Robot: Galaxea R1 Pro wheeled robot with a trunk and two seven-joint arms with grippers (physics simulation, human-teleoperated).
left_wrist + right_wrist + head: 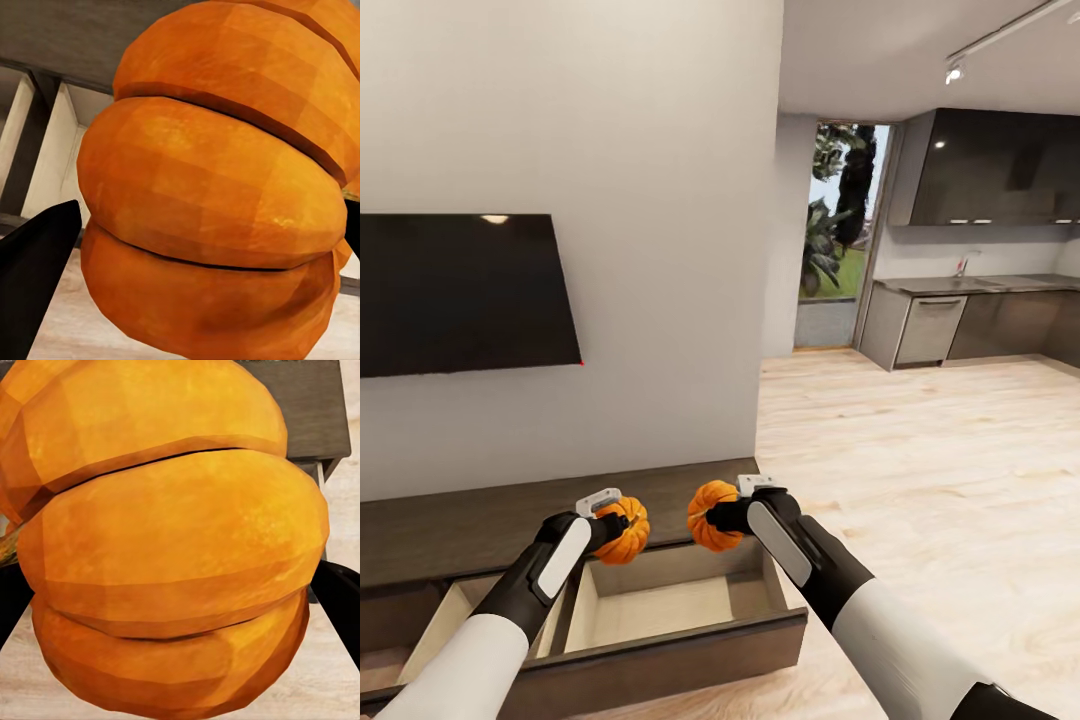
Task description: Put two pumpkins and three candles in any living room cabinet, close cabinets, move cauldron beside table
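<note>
I have one pumpkin (pixel 623 531) clamped in my left fingers (pixel 622 528) and the other pumpkin (pixel 711 515) clamped in my right fingers (pixel 722 516), both held over the back edge of the open drawer (pixel 660 605) of the low dark cabinet (pixel 450 525). The pale drawer floor lies below and just short of both grips. To finish well, I judge I should draw each hand toward me and lower it inside the walls before letting go, one at a time, so neither rolls out. In both wrist views orange ribs (pixel 202 195) crowd the picture; fingertips and drawer depth stay hidden. A second drawer (pixel 435 625) is cut off behind my left arm (pixel 510 610).
</note>
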